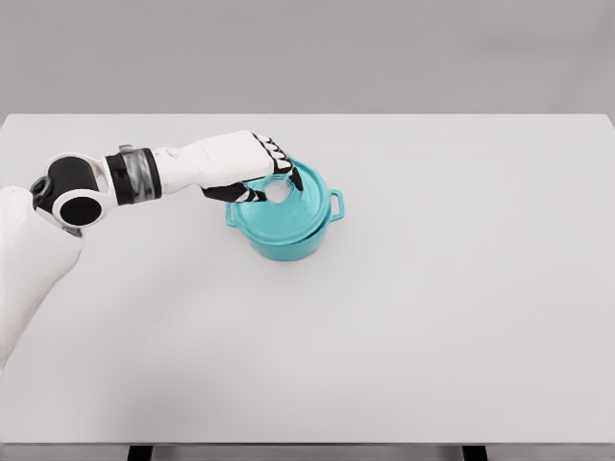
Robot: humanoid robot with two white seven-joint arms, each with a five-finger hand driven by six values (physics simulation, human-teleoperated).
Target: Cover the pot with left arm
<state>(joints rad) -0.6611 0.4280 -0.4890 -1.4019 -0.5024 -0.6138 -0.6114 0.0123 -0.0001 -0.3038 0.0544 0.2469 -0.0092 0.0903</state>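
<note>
You are looking at a white table (pixel 461 327) filling most of the frame, with a grey wall running across the top.

The teal pot (pixel 286 235) is sitting a little left of centre, slightly above the middle of the frame. One loop handle is sticking out on its right side, toward the upper right; the other is showing at its left edge, partly hidden under the hand.

The lid (pixel 306 202), same teal, is lying on the pot's rim. It is looking slightly tilted, the near-left edge higher, though you cannot tell for certain whether it is fully seated. Its white knob (pixel 278 192) is showing left of the lid's centre.

Your left arm is coming in from the lower left, elbow bending at the left edge, forearm running right across the upper left of the frame. The left hand (pixel 252 168) is sitting over the lid's left part. Its fingers (pixel 279 156) are curling over the top of the knob, with the thumb coming up beneath it, so the hand is closing around the knob and touching it.

The right arm is not appearing in the frame.

Two dark table legs are poking out at the bottom edge.
</note>
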